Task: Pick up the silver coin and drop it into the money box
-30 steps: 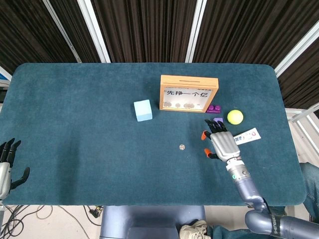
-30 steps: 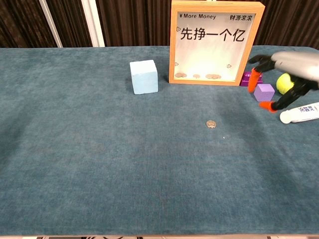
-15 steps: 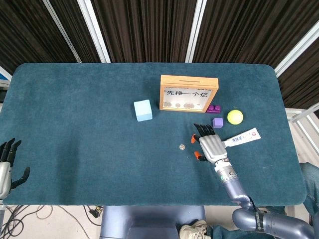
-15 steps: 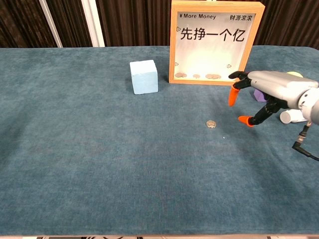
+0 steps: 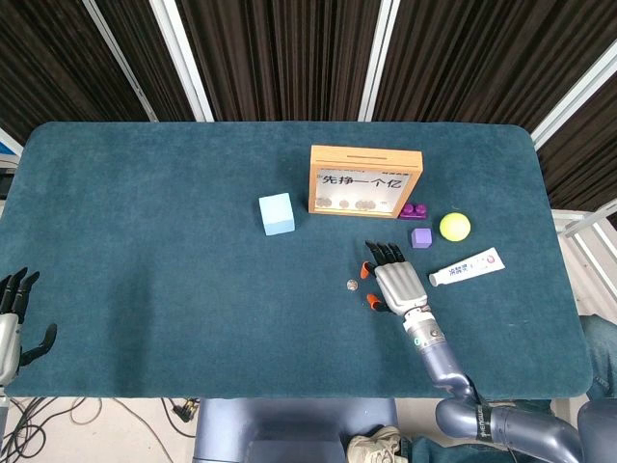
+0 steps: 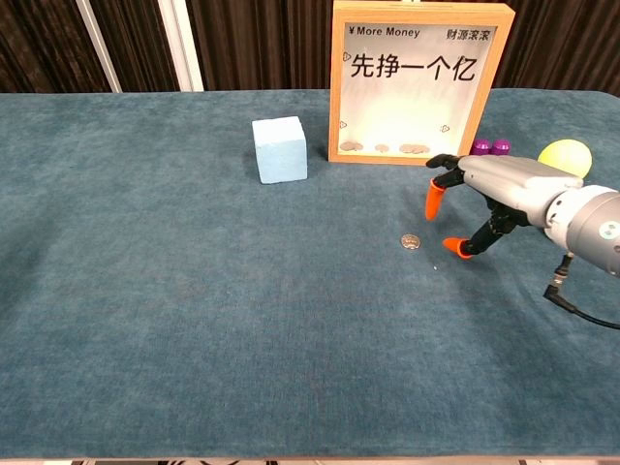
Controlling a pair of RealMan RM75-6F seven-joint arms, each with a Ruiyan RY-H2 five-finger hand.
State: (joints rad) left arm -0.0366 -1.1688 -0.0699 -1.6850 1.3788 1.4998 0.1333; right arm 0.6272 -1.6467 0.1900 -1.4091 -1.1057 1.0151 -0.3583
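Observation:
The silver coin (image 5: 353, 285) (image 6: 411, 241) lies flat on the teal table cloth, in front of the money box. The money box (image 5: 365, 180) (image 6: 419, 81) is a wooden frame with a clear front, Chinese lettering and several coins at its bottom. My right hand (image 5: 390, 280) (image 6: 482, 194) hovers just right of the coin, fingers spread, orange tips pointing toward it, holding nothing. My left hand (image 5: 14, 313) hovers open above the table's near left edge, seen only in the head view.
A light blue cube (image 5: 277, 213) (image 6: 280, 149) stands left of the box. Right of the box are a purple block (image 5: 420, 237), a purple piece (image 5: 414, 209) (image 6: 490, 147), a yellow ball (image 5: 455, 227) (image 6: 565, 154) and a white tube (image 5: 467, 267).
My right hand has moved left across the table, from beside the purple block to just right of the coin, staying open. The coin and left hand have not moved.

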